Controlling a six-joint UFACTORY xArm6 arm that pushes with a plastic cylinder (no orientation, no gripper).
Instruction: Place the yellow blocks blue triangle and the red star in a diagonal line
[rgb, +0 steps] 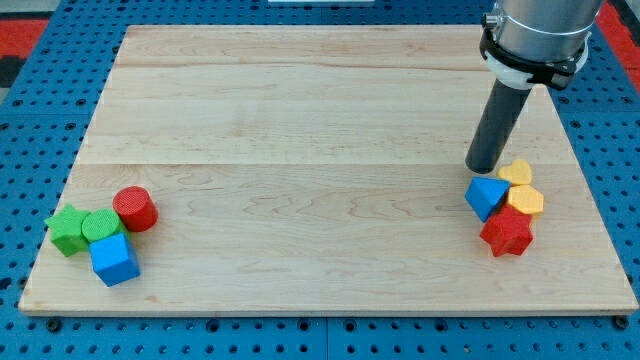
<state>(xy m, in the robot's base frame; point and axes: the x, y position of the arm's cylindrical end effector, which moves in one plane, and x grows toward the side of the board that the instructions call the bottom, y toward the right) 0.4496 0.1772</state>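
Observation:
At the view's right, a blue triangle (486, 196), a yellow block (517, 172) of unclear shape, a yellow hexagon (525, 201) and a red star (507, 233) lie bunched together on the wooden board (300, 120). The yellow block is uppermost, the hexagon below it, the blue triangle to their left, the red star lowest. My tip (484, 167) stands just above the blue triangle and left of the upper yellow block, touching or nearly touching them.
At the view's bottom left lies another cluster: a red cylinder (134, 209), a green star (67, 230), a green cylinder (101, 226) and a blue cube (114, 259). The board's right edge runs close to the right cluster.

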